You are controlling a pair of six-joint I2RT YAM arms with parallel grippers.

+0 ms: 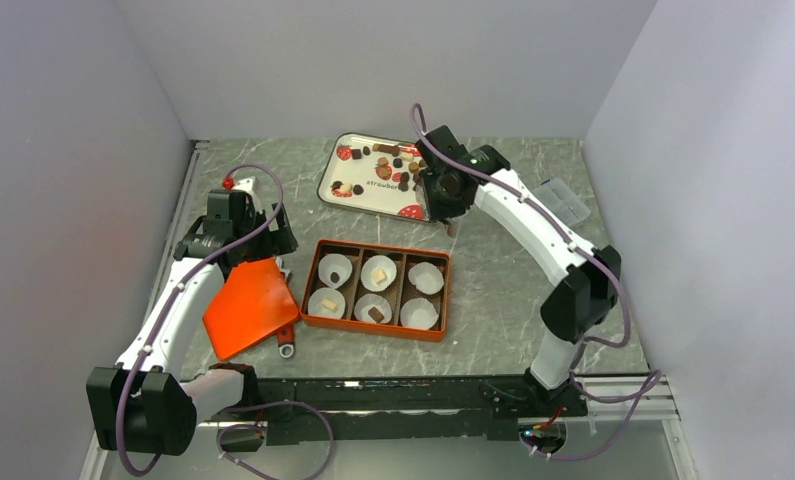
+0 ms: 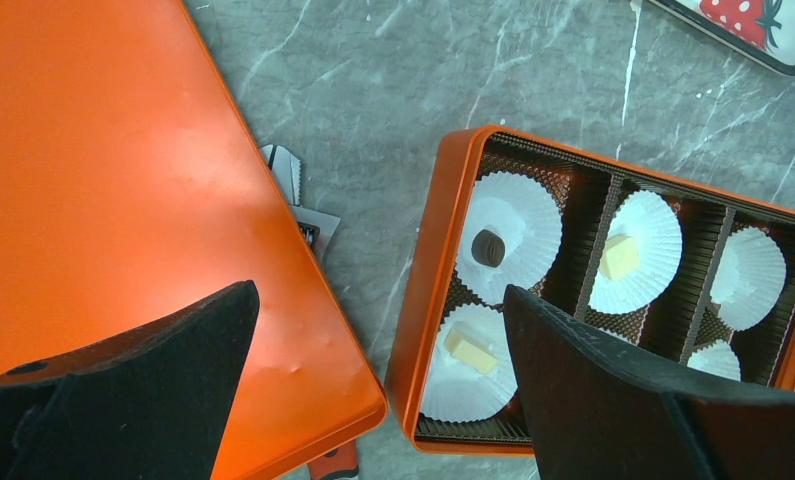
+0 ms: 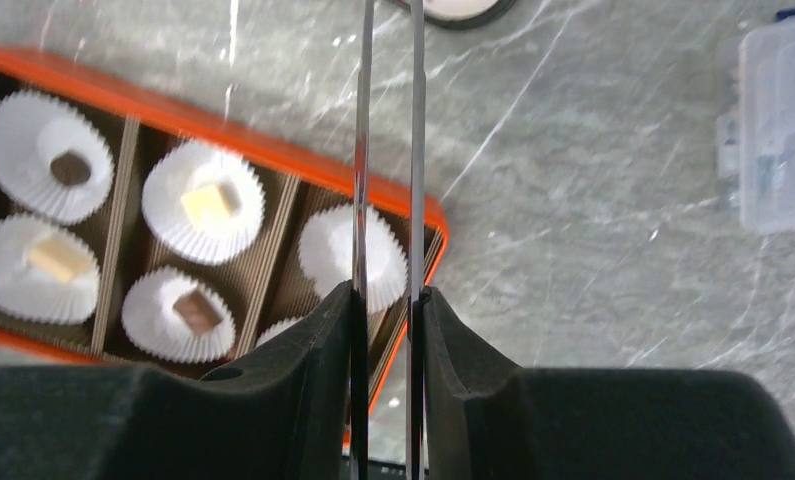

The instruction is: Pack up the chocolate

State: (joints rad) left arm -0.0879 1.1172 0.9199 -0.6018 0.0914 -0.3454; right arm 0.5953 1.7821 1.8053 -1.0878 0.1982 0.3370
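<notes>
**Right gripper.** The right gripper [image 3: 385, 300] is nearly closed, its fingers [image 3: 318, 340] clamped on a pair of tweezers [image 3: 360, 150]. The two thin blades run forward past the orange box's [image 2: 425, 290] far-right corner. Their tips lie outside the wrist view, so it cannot be told whether they carry a piece.

**Left gripper.** The left gripper [image 2: 378, 295] is wide open and holds nothing. It hangs over the orange lid [image 2: 103, 180], which lies just beside the box's left wall.

**Chocolate.** Four of the box's six paper cups are filled:
- a dark round piece [image 2: 488, 247], far-left cup
- a cream piece [image 2: 619, 256], far-middle cup
- a cream piece [image 2: 470, 350], near-left cup
- a brown square [image 3: 197, 312], near-middle cup

The two right-hand cups [image 3: 323, 250] [image 1: 419, 313] are empty. The remaining chocolate [image 1: 385, 163] lies loose on the white tray [image 1: 368, 203] beyond the box's far side.

**Hazards.**
1. Dropped piece. The blades are narrow and smooth, so a small candy may twist out during the carry to the box. It could land on the table or in a cup that is already filled.
2. Snagged cup. The pleated paper is light. A blade tip lowered too deep or off-centre may catch the rim and tip or lift the cup.
3. Tool slip. The tweezers are held by finger pressure alone, so a knock against the box wall may shift them in the grip.
4. Lid contact. A descent by the left arm could push the lid against the box and shift the cups.
</notes>
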